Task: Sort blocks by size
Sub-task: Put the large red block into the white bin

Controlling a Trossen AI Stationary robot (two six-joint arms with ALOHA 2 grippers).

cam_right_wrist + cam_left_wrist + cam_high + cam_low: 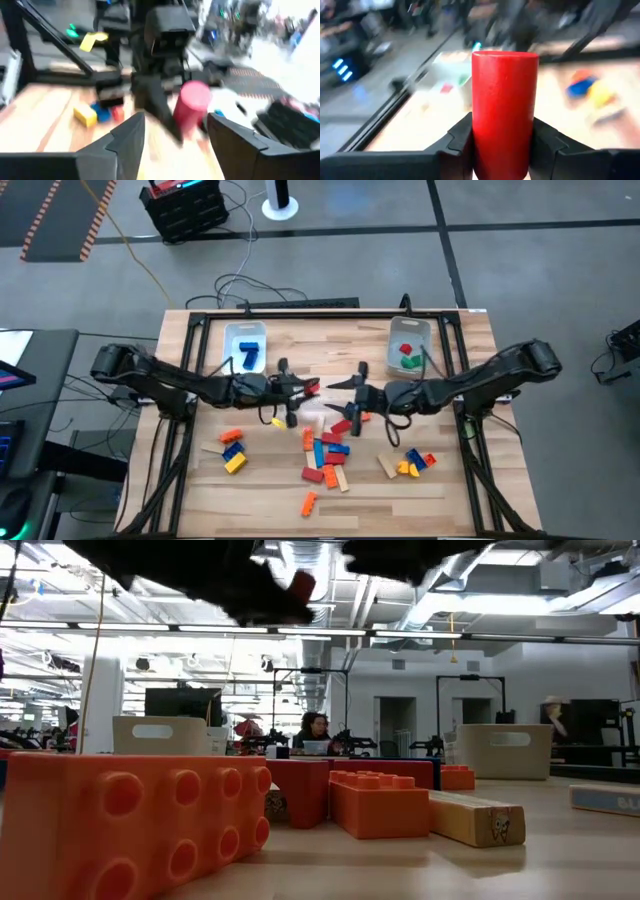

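Note:
A red cylinder block point(505, 110) sits between the fingers of my left gripper point(298, 388), above the table's middle; it also shows as the red cylinder point(312, 387) from above. My right gripper point(340, 384) faces it from the right and stands open, with the red cylinder point(192, 102) a little beyond its fingertips. Several loose blocks point(328, 452) in red, blue, orange and tan lie on the table below and nearer. The big orange block point(130, 825) rests flat on the table. My left gripper pinches the red cylinder's round sides point(480, 140) between its two fingers point(457, 142). The fingers come about level from the table's left. The cylinder reaches out past the fingertips and is lifted clear of the table.
A clear bin point(247, 345) with blue blocks stands at the far left, and another clear bin point(408, 343) with red and green blocks at the far right. Block clusters lie at the near left point(232, 450) and near right point(415, 463). A lone orange block point(310, 502) lies near the front edge.

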